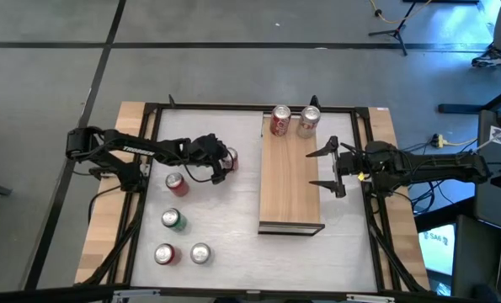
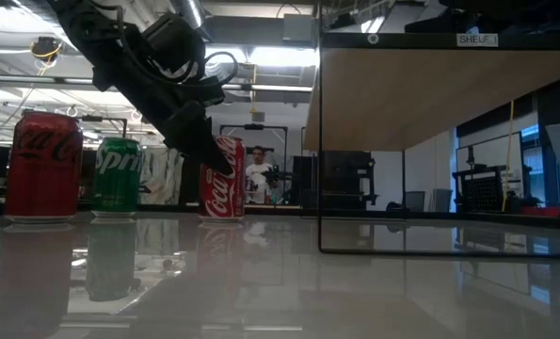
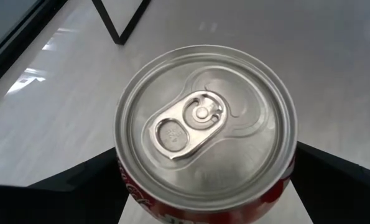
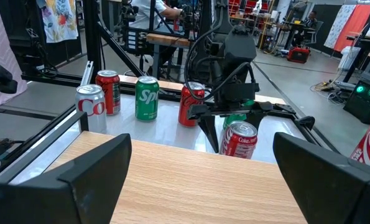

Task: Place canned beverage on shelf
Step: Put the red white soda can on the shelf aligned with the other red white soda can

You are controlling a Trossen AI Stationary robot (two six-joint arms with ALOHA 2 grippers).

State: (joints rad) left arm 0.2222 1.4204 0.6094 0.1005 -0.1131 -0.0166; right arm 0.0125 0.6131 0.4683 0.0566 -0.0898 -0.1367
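My left tool (image 1: 225,164) sat open astride the red can (image 3: 204,134); off-centre closing could tip it; right tool (image 1: 333,167) open over shelf (image 1: 290,189).

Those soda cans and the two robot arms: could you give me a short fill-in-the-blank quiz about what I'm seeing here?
1. The number of cans already standing on the shelf is ____.
2. The left pincer stands open around a ____ can.
3. The right pincer hovers open over the shelf and holds ____.
4. The green can stands on the white ____, not on the shelf.

Missing words: two; red; nothing; table
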